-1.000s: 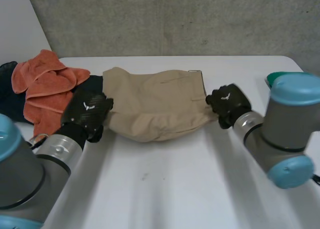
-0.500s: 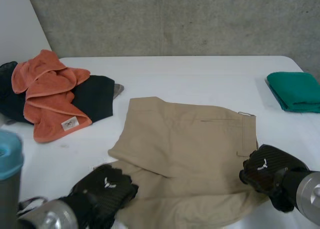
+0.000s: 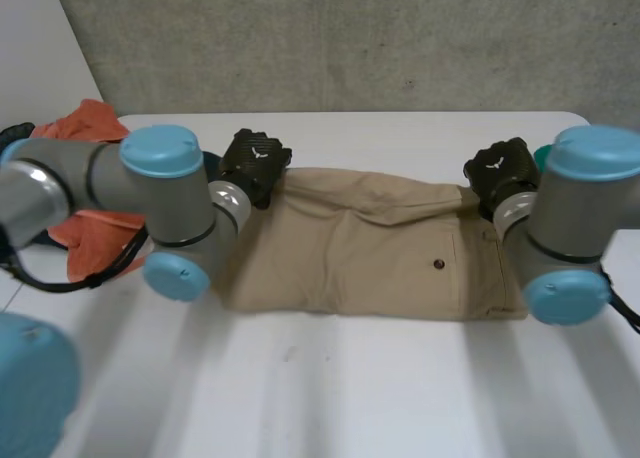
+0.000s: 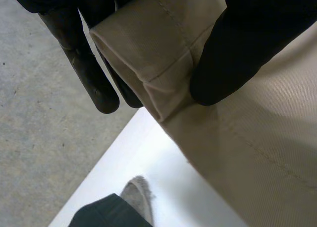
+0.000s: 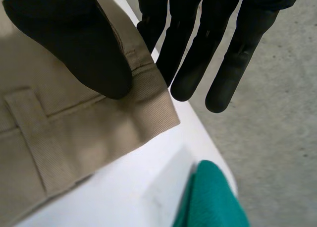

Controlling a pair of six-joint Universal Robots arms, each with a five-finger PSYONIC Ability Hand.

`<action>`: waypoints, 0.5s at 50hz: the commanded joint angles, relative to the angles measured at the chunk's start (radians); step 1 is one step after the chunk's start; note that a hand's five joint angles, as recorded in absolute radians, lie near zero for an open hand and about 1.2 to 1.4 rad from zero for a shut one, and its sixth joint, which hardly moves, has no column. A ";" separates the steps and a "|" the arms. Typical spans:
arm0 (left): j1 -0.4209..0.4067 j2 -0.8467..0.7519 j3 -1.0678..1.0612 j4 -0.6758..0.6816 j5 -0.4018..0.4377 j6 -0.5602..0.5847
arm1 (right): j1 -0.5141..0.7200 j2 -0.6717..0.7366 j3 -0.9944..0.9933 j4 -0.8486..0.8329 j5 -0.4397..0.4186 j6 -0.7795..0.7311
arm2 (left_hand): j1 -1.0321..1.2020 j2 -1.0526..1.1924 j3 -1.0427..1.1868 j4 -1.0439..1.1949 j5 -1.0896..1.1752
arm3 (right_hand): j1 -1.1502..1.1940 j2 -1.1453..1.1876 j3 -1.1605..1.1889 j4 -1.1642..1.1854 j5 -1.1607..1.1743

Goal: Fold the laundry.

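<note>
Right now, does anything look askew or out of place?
Only a rumpled ridge along the far edge of the beige shorts, between the left hand and right hand pinching its corners; nothing spilled or damaged.

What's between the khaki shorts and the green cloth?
Bare white table lies between the khaki shorts and the green cloth, per the right wrist view.

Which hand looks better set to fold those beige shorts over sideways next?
Left hand, narrowly. Both pinch a far corner of the shorts, but it holds the leg hem, likely the easier end to carry over onto the waistband in the right hand.
</note>
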 commanded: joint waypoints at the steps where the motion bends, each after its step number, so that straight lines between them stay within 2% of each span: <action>1: -0.005 -0.204 0.273 0.022 -0.006 0.014 | 0.006 0.233 -0.165 -0.193 0.035 -0.123 | -0.431 -0.466 -0.460 -0.470 -0.417 | -0.921 -0.990 -1.013 -1.021 -0.988; 2: -0.011 -0.211 0.292 0.024 -0.006 0.016 | 0.006 0.242 -0.176 -0.210 0.042 -0.124 | -0.987 -1.022 -1.016 -1.027 -0.974 | -0.921 -0.990 -1.013 -1.021 -0.988; 3: -0.016 -0.211 0.291 0.028 -0.005 0.018 | 0.004 0.242 -0.181 -0.224 0.047 -0.123 | -0.865 -0.900 -0.894 -0.905 -0.852 | -0.921 -0.990 -1.013 -1.021 -0.988; 5: -0.023 -0.206 0.288 0.032 -0.005 0.014 | 0.004 0.215 -0.175 -0.246 0.056 -0.103 | -0.987 -1.022 -1.016 -1.027 -0.974 | -0.921 -0.990 -1.013 -1.021 -0.988; 8: -0.048 -0.162 0.261 0.032 -0.008 0.011 | 0.008 0.146 -0.146 -0.244 0.068 -0.075 | -0.987 -1.022 -1.016 -1.027 -0.974 | -0.921 -0.990 -1.013 -1.021 -0.988; 12: -0.046 -0.044 0.167 0.032 -0.010 0.010 | 0.003 -0.026 -0.055 -0.232 0.065 -0.012 | -0.987 -1.022 -1.016 -1.027 -0.974 | -0.921 -0.990 -1.013 -1.021 -0.988; 15: -0.043 0.070 0.071 0.032 -0.010 0.007 | 0.001 -0.153 0.015 -0.136 0.052 0.012 | -0.987 -1.022 -1.016 -1.027 -0.974 | -0.921 -0.990 -1.013 -1.021 -0.988; 16: -0.043 0.096 0.044 0.032 -0.010 0.004 | 0.001 -0.194 0.047 -0.049 0.038 0.017 | -0.987 -1.022 -1.016 -1.027 -0.974 | -0.921 -0.990 -1.013 -1.021 -0.988; 18: -0.045 0.142 -0.013 0.029 -0.010 -0.001 | 0.000 -0.218 0.076 0.047 0.026 0.032 | -0.987 -1.022 -1.016 -1.027 -0.974 | -0.921 -0.990 -1.013 -1.021 -0.988; 19: -0.045 0.230 -0.125 0.025 -0.006 -0.015 | -0.008 -0.236 0.109 0.153 0.013 0.076 | -0.987 -1.022 -1.016 -1.027 -0.974 | -0.921 -0.990 -1.013 -1.021 -0.988; 21: -0.045 0.266 -0.175 0.024 -0.002 -0.022 | -0.018 -0.244 0.138 0.249 0.003 0.142 | -0.987 -1.022 -1.016 -1.027 -0.974 | -0.912 -0.980 -1.003 -1.011 -0.979; 24: -0.048 0.331 -0.285 0.030 0.004 -0.048 | -0.048 -0.268 0.218 0.366 -0.059 0.277 | -0.987 -1.022 -1.016 -1.027 -0.974 | -0.841 -0.909 -0.932 -0.940 -0.908; 25: -0.049 0.345 -0.314 0.033 0.006 -0.056 | -0.060 -0.279 0.272 0.365 -0.117 0.325 | -0.987 -1.022 -1.016 -1.027 -0.974 | -0.783 -0.851 -0.874 -0.882 -0.850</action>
